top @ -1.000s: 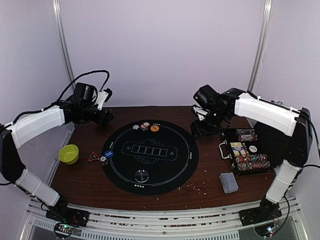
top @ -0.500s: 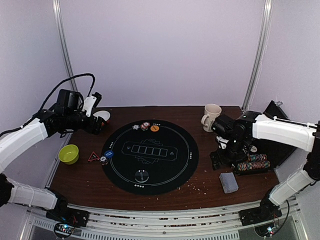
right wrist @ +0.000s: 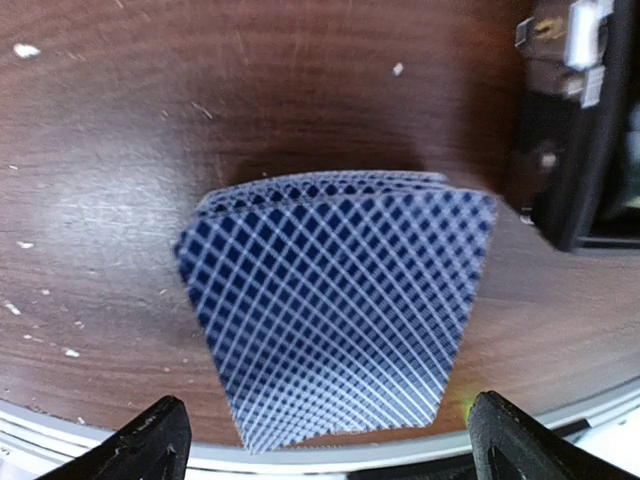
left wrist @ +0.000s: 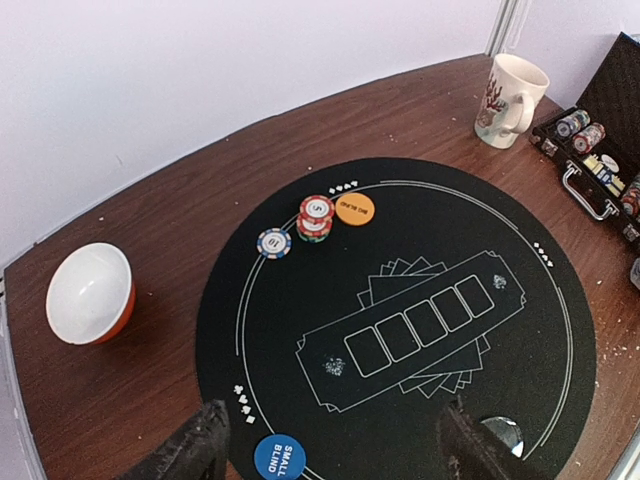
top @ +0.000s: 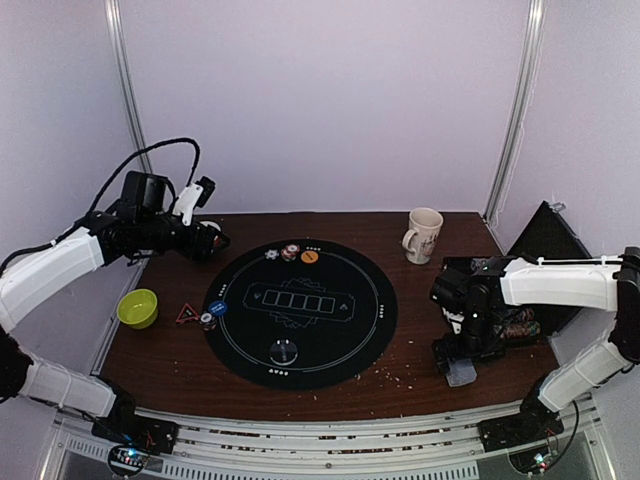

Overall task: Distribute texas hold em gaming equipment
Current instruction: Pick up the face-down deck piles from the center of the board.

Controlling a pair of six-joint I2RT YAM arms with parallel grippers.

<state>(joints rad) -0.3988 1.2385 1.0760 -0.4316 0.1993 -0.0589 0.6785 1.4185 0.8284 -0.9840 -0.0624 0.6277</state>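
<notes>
One card deck (right wrist: 335, 310), one mug (left wrist: 510, 95), two bowls (left wrist: 88, 290), three discs (left wrist: 354, 209), one mat (left wrist: 520, 330), one case (top: 545, 248).

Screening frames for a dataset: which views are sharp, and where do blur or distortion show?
Left wrist: crisp, the small blind disc is readable, though the table edge curves. Right wrist: the card deck is soft, its lattice bowed. Top external: evenly lit, slightly soft.

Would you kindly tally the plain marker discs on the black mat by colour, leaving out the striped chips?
Orange disc: 1
Blue disc: 1
Clear disc: 1
Total: 3
</notes>
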